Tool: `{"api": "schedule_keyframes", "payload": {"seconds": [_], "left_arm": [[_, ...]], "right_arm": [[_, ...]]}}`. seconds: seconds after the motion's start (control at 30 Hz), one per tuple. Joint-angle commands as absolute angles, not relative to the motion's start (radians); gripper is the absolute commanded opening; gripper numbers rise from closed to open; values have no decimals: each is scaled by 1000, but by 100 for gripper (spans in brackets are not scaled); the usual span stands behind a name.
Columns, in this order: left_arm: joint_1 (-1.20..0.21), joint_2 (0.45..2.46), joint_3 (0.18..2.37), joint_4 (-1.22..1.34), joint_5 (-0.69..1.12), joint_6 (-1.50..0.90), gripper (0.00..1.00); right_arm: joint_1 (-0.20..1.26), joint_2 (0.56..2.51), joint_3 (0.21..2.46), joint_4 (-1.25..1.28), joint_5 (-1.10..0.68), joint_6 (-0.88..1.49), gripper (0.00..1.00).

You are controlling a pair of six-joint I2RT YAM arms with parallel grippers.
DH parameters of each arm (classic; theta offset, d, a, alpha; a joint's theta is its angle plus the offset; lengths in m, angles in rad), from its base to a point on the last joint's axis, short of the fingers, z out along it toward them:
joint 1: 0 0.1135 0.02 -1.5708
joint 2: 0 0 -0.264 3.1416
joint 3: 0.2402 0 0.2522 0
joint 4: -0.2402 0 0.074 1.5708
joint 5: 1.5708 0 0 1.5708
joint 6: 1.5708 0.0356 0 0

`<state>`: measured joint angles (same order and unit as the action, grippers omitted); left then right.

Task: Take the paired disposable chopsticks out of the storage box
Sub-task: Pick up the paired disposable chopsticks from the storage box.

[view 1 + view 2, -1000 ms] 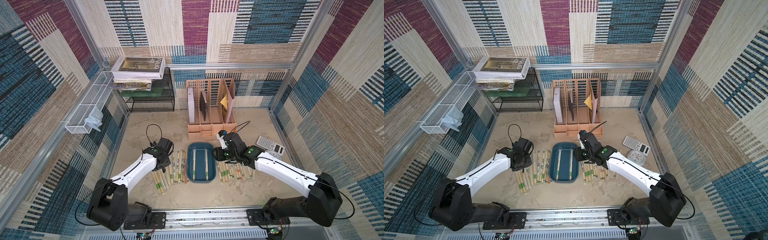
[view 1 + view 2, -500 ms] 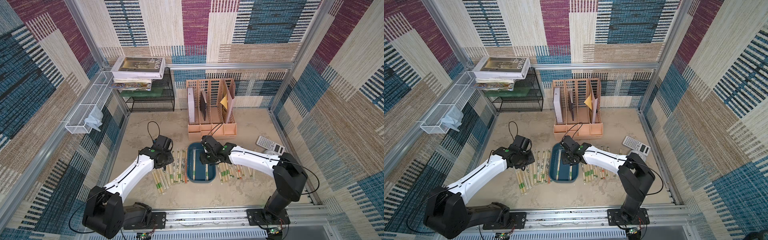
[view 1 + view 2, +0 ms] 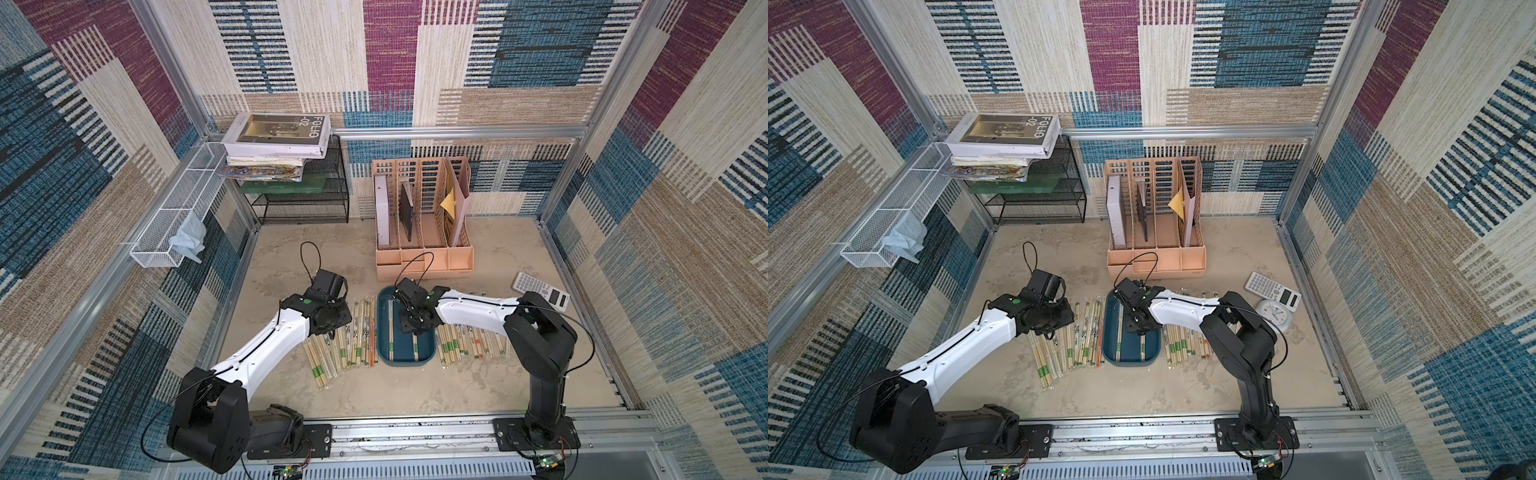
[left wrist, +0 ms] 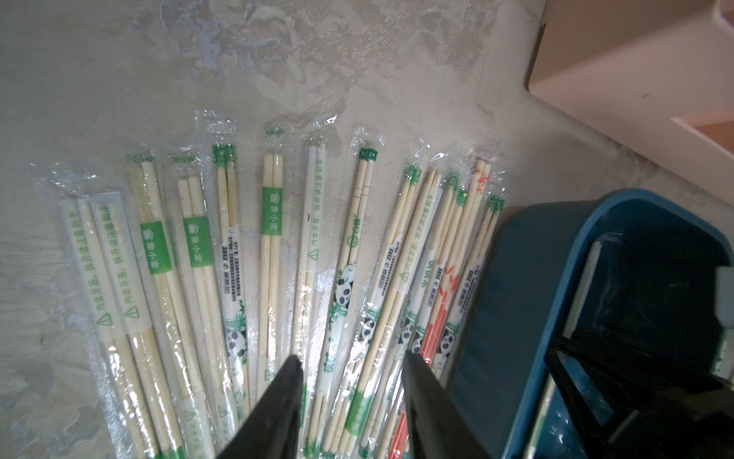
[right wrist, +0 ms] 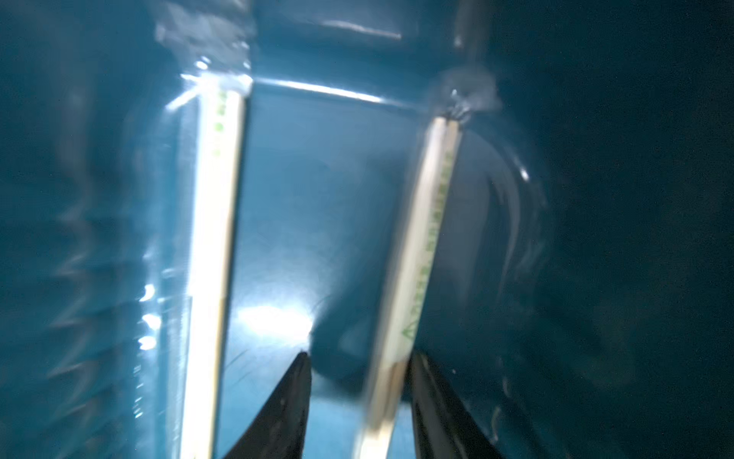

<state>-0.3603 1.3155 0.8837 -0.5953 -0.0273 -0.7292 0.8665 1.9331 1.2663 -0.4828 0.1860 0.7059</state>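
Observation:
The storage box [image 3: 405, 362] [image 3: 1129, 362] is a teal tray in the middle of the table. Two paired disposable chopsticks lie lengthwise in it [image 3: 390, 328] [image 5: 212, 238]. My right gripper [image 3: 415, 332] [image 5: 359, 353] is down inside the box and open, its jaws either side of one wrapped pair [image 5: 421, 246], which lies close to one finger. More wrapped pairs lie in rows on the table left [image 3: 357, 332] [image 4: 272, 238] and right [image 3: 469, 340] of the box. My left gripper [image 3: 330, 334] [image 4: 351, 355] hangs open over the left row, beside the box's wall [image 4: 516, 298].
A peach file organizer [image 3: 422, 232] stands just behind the box. A black mesh rack [image 3: 303, 199] with stacked books [image 3: 278, 133] is at the back left, beside a white wire basket [image 3: 178, 208]. A calculator [image 3: 540, 289] and a white clock [image 3: 1273, 313] lie at the right.
My right gripper has swung left from above the pairs on the right of the box and come down into the box. The left arm has shifted slightly towards the box.

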Motion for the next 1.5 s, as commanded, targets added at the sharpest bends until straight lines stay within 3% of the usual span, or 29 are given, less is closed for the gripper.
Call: {"api": "schedule_keyframes", "payload": {"seconds": [0.0,0.13,0.27,0.6,1.1,1.47], "left_arm": [[-360,1318,885,-580,-24,-716,44],[-360,1320,883,-576,-25,-718,44],[-360,1322,885,-577,-26,-719,44],[-360,1330,893,-588,-29,-713,44],[-373,1333,916,-594,-18,-713,43],[-429,1364,965,-607,-35,-727,44]], "right_arm": [[865,1963,1272,-503,186,720,44],[865,1974,1272,-490,182,719,39],[864,1972,1273,-480,174,713,25],[865,1907,1300,-474,168,695,9],[814,1647,1307,-499,196,656,8],[612,1405,1028,-435,134,590,9]]}}
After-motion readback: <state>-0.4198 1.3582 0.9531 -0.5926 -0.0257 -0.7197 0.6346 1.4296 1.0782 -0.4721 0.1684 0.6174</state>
